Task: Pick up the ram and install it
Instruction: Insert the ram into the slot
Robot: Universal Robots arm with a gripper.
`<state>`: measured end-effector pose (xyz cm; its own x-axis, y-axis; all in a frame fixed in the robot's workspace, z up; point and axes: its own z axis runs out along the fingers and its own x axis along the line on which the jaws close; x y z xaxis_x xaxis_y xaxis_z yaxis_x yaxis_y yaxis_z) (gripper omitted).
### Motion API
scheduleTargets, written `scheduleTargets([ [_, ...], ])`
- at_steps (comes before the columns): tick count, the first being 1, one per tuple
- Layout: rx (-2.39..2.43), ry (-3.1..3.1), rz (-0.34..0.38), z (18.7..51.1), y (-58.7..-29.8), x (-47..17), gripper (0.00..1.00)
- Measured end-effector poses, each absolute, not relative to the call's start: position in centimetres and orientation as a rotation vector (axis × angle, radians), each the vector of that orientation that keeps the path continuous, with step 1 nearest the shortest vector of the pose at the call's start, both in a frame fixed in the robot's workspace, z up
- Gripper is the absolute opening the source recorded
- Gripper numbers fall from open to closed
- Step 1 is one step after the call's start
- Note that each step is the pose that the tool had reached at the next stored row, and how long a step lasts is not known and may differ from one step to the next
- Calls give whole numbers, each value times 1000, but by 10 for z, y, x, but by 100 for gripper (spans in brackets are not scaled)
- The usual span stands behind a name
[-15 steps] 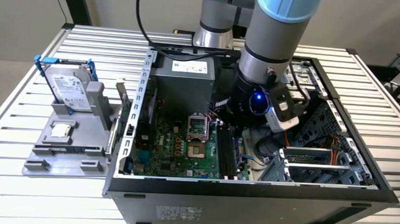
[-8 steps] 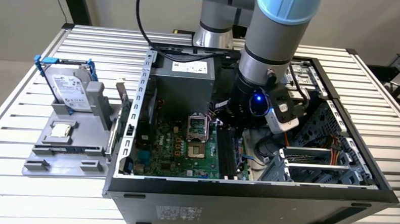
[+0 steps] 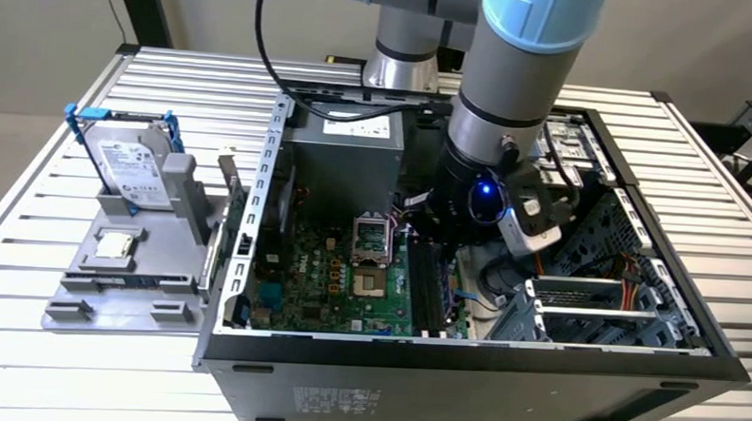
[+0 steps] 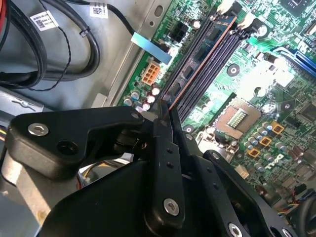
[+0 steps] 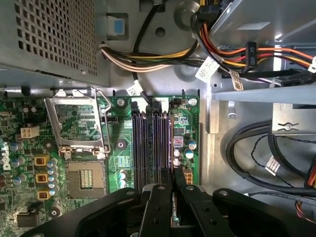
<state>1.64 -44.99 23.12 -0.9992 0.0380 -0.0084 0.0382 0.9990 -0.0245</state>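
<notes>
Pinching the ram (image 4: 200,55) edge-on between clenched fingers (image 4: 165,163), gripper (image 5: 172,190) low inside the computer case (image 3: 472,353), ram sitting along the outermost black slot of the motherboard (image 5: 118,148), beside the open processor socket (image 5: 86,177), hard drive (image 3: 130,166) outside the case on the tabletop (image 3: 19,252)

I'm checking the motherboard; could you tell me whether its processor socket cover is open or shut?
Open: the metal cover is swung back off the processor socket, whose contact field lies bare.
</notes>
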Motion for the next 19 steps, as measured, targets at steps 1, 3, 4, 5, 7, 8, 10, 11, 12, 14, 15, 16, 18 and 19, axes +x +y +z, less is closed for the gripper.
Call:
scheduleTargets([
  [1, 60, 3133, -38, 231, -450, 16, 0],
  [3, 60, 3133, -38, 230, -450, 16, 0],
  [4, 60, 3133, -38, 229, -450, 16, 0],
  [5, 60, 3133, -38, 228, -450, 16, 0],
  [7, 60, 3133, -38, 226, -450, 16, 0],
  [8, 60, 3133, -38, 226, -450, 16, 0],
  [10, 60, 3133, -38, 226, -450, 16, 0],
  [11, 60, 3133, -38, 226, -450, 16, 0],
  [12, 60, 3133, -38, 225, -450, 16, 0],
  [14, 60, 3133, -38, 224, -450, 16, 0],
  [15, 60, 3133, -38, 224, -450, 16, 0],
  [16, 60, 3133, -38, 224, -450, 16, 0],
  [18, 60, 3133, -39, 224, -450, 16, 0],
  [19, 59, 3133, -38, 223, -450, 16, 0],
])
